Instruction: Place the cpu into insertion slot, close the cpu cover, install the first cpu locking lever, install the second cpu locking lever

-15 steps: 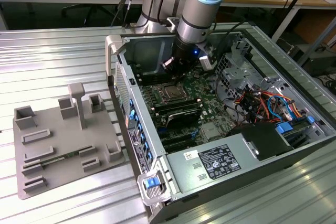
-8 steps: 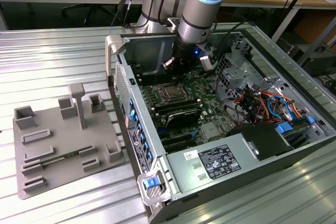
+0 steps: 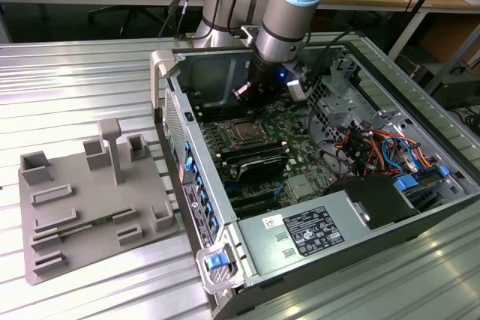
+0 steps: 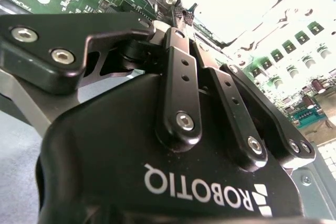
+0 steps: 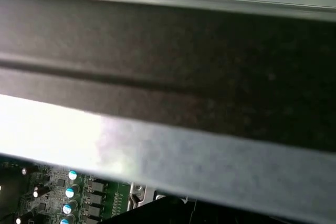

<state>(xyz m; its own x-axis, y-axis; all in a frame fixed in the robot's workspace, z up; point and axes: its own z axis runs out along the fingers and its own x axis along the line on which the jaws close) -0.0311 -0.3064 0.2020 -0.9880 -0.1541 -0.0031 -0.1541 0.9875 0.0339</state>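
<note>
Case (image 3: pixel 315 185): lying on table (image 3: pixel 75 80).
Fixture (image 3: pixel 90 200): sitting at case's exterior-view left.
Slot (image 3: pixel 241 134): sitting inside case.

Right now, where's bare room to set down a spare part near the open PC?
Bare ribbed metal table behind the grey fixture plate, and a strip in front of the computer case. Crowded: inside the case around the socket, where the tool hangs, and the cables.
</note>
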